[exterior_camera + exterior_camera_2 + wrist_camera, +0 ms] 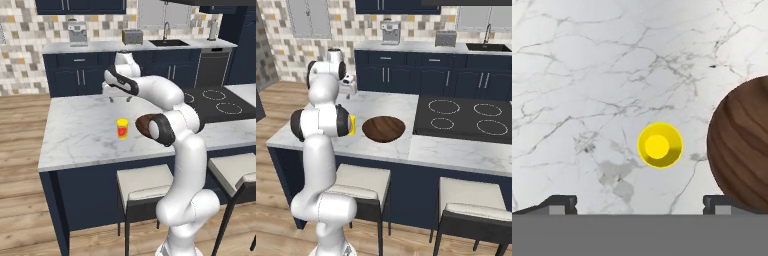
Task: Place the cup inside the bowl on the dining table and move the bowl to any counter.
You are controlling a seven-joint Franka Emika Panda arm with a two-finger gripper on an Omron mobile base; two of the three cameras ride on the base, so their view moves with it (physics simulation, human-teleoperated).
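Right now the hand [120, 98] hangs high above the desk [80, 135], jaws spread wide and empty, lined up to drop on the cup [660, 145], which stands upright just beside the bowl [743, 150].

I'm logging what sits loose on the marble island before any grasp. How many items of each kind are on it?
Small yellow cylindrical cup: 1
Wide dark brown wooden bowl: 1
Total: 2, both on the white marble dining table, standing apart from each other.
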